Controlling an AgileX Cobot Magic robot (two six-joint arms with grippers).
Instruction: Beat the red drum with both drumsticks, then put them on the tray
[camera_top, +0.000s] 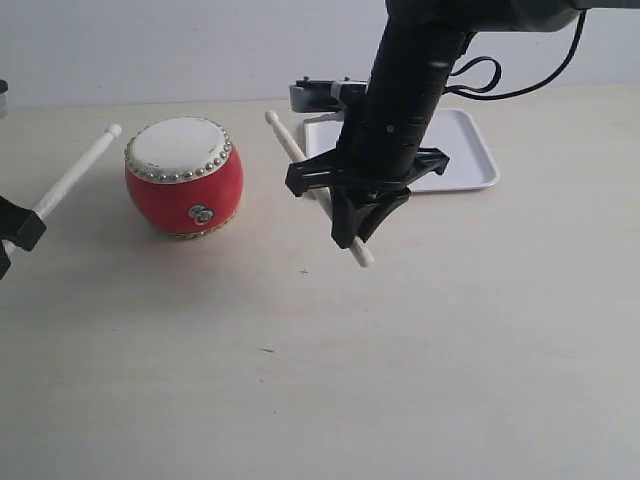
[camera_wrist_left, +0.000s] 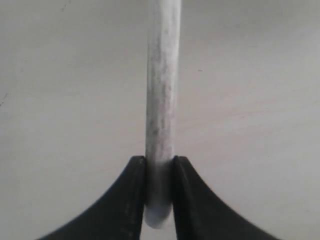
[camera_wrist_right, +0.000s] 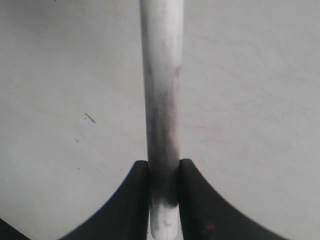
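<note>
The red drum (camera_top: 184, 177) with its cream skin and gold studs stands on the table, left of centre. At the far left edge my left gripper (camera_top: 22, 228) is shut on one drumstick (camera_top: 75, 176), whose knob points up and right, stopping just left of the drum. The same stick (camera_wrist_left: 162, 100) runs straight out from between the pads (camera_wrist_left: 136, 195). My right gripper (camera_top: 352, 222) is shut on the other drumstick (camera_top: 288, 142), knob raised to the right of the drum, butt end below the jaws. That stick (camera_wrist_right: 162, 90) sits clamped between its fingers (camera_wrist_right: 192, 200). The white tray (camera_top: 462, 160) lies behind the right arm.
The right arm's black body (camera_top: 405, 90) covers the tray's left part. A small grey and black device (camera_top: 325, 95) sits on the right arm, in front of the tray's far left corner. A black cable (camera_top: 520, 85) loops above the tray.
</note>
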